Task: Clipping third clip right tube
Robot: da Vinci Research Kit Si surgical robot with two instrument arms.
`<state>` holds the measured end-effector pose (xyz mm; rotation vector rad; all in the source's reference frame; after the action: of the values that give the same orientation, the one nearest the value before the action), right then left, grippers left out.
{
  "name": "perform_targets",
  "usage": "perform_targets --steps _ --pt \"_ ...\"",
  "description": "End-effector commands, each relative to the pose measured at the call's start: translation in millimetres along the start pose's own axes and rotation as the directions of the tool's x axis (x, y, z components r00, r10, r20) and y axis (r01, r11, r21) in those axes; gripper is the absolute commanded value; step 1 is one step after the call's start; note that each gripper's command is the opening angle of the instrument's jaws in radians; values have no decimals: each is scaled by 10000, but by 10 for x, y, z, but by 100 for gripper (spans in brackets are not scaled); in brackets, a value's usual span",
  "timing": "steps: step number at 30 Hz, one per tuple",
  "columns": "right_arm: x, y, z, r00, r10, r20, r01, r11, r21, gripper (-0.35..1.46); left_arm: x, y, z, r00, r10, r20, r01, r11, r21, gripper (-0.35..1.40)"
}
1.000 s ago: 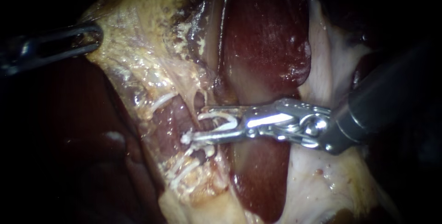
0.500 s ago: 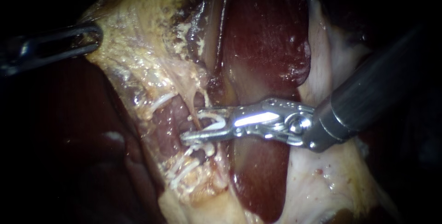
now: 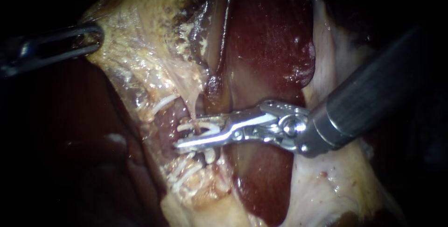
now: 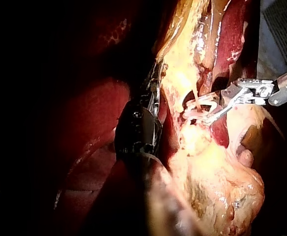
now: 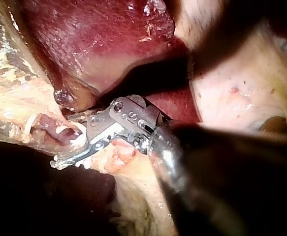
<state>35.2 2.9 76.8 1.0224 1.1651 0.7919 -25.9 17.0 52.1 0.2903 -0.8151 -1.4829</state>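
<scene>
Right instrument (image 3: 187,131) hand: jaws apart, white clip (image 3: 201,127) between them, straddling reddish tube (image 3: 164,123) just beside liver (image 3: 266,45). Left instrument (image 3: 95,38) tip at yellowish tissue (image 3: 140,45), well apart; grip there cannot be told

Place: surgical bench | Evidence: liver (image 3: 270,45) under endoscope light, left instrument (image 3: 95,38), right instrument (image 3: 200,133)
</scene>
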Motion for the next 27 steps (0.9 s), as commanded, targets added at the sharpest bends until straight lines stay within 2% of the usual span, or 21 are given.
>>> perform_targets --steps 1,11,27 --pt "1 0 0 10000 6 -4 -6 10000 -11 58 0 0 0 10000 -1 -1 1 10000 2 -35" --pt "18 -4 -3 9999 112 -100 -113 9999 -89 55 0 0 0 10000 -2 0 2 10000 0 -35" --pt "27 -7 -1 9997 169 -201 -173 9996 -201 51 0 -1 0 10000 -3 1 3 10000 -3 -35"
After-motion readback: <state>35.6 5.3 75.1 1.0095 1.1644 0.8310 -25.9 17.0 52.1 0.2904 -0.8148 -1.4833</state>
